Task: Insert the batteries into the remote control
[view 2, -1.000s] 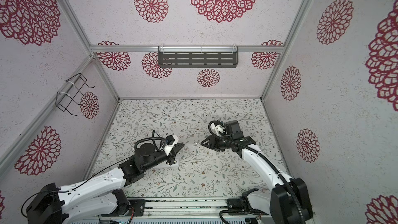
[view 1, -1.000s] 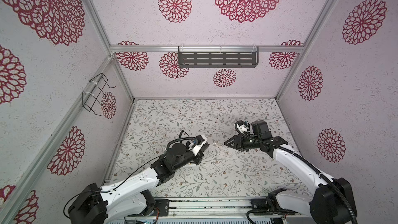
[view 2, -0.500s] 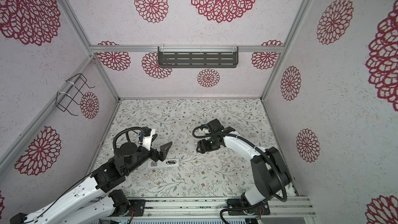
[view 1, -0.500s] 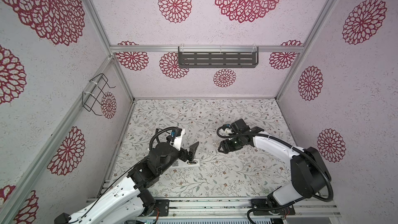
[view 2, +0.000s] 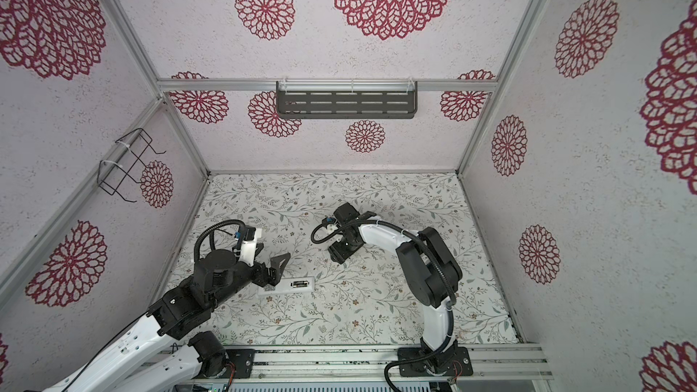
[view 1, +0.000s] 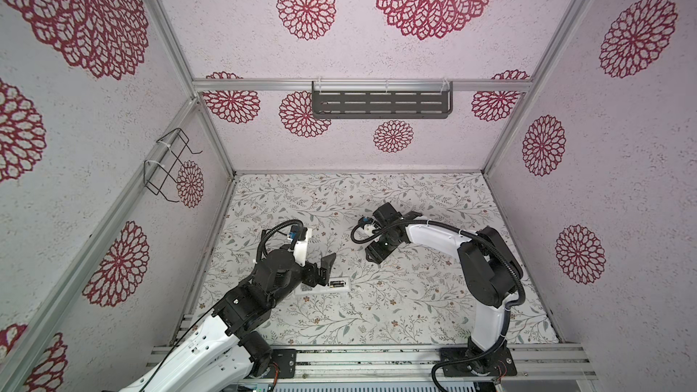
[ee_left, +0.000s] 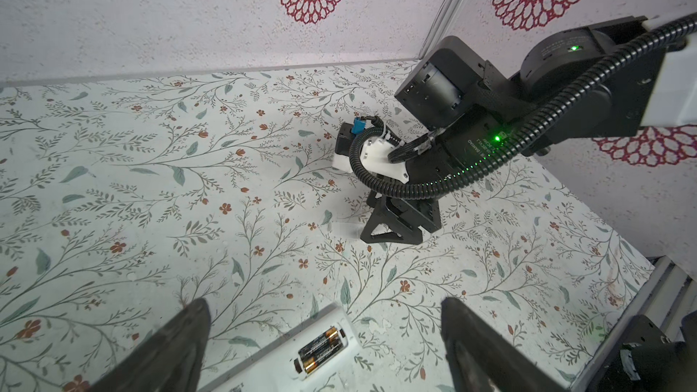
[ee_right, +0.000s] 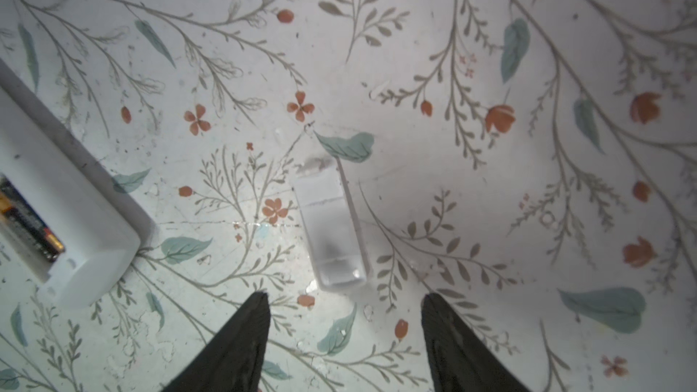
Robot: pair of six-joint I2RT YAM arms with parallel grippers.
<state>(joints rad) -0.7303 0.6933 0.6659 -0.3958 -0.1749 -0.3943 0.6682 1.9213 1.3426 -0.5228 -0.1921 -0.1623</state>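
Both batteries [ee_left: 320,348] are noted seated in the remote control [ee_left: 264,375] on the desk [ee_left: 151,182], just under the spread left claw [ee_left: 325,300]; the clear cover [ee_right: 332,235] ahead of the spread, empty right claw [ee_right: 344,294] should be pinched next

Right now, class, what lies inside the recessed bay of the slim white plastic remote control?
Two small dark cylindrical batteries, side by side, with no cover over them. The remote's bay floor beneath them is hidden.
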